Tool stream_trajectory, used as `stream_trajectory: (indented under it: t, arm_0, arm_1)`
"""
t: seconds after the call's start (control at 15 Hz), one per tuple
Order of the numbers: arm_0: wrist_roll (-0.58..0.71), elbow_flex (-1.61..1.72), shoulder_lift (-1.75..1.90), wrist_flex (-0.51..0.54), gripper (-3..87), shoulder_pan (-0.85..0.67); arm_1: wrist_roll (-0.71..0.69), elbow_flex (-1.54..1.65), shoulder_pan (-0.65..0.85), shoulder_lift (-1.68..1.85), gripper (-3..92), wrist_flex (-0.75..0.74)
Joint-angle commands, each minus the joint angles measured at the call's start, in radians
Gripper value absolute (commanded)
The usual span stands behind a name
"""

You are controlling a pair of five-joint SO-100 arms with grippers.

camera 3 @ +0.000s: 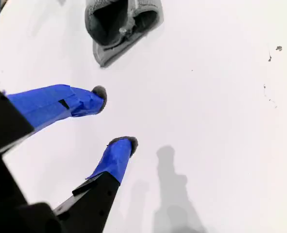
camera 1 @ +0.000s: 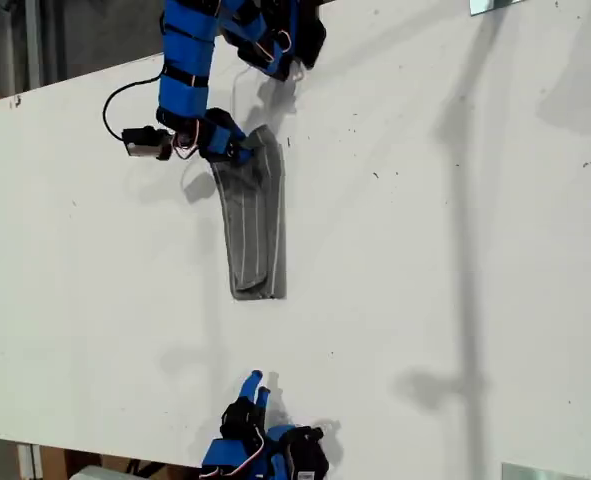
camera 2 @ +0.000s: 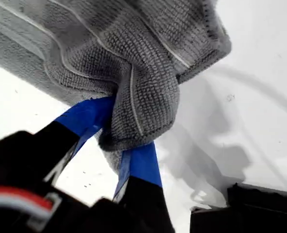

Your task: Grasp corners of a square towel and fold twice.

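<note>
The grey striped towel [camera 1: 255, 225] lies on the white table [camera 1: 425, 250] as a long narrow folded strip. Its far end is lifted and bunched. My first gripper [camera 1: 237, 150] is shut on that bunched end [camera 2: 148, 73], with blue fingers [camera 2: 87, 119] pinching the fabric from both sides. Which corners sit in the pinch is hidden by the folds. My second gripper [camera 1: 255, 385] hovers open near the table's edge at the bottom of the exterior view, a short way from the towel's near end [camera 3: 124, 24]. Nothing is between its fingertips [camera 3: 99, 94].
The first arm's wrist camera [camera 1: 145, 142] and its black cable stick out toward the exterior view's left. Metal brackets sit at the table's top right [camera 1: 495, 5] and bottom right [camera 1: 540, 472] in the exterior view. The table's edge runs diagonally along that view's upper left.
</note>
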Motion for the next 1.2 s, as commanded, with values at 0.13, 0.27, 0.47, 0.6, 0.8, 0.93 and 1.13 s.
stream_trajectory:
  t: [0.13, 0.27, 0.47, 0.6, 0.8, 0.93, 1.13]
  arm_0:
    - [-0.002, -0.009, 0.003, 0.000, 16.3, 0.009]
    - [0.000, -0.009, 0.006, -0.002, 16.3, 0.009]
    - [-0.003, -0.005, 0.011, -0.002, 16.3, 0.017]
    - [-0.005, -0.005, 0.018, -0.002, 16.4, 0.020]
    - [-0.003, -0.002, 0.026, -0.002, 16.4, 0.023]
    - [-0.005, 0.000, 0.029, -0.002, 16.3, 0.025]
    - [-0.011, 0.002, 0.031, -0.002, 16.3, 0.026]
  arm_1:
    - [-0.012, -0.304, -0.063, 0.038, -0.1, 0.120]
    - [-0.035, -0.466, -0.087, -0.034, -0.1, 0.172]
    - [-0.100, -0.776, -0.117, -0.264, -0.1, 0.230]
    - [-0.143, -0.945, -0.135, -0.416, -0.1, 0.239]
    - [-0.201, -1.144, -0.163, -0.606, -0.1, 0.242]
    - [-0.256, -1.233, -0.192, -0.663, -0.1, 0.221]
    - [-0.316, -1.241, -0.209, -0.652, -0.1, 0.175]
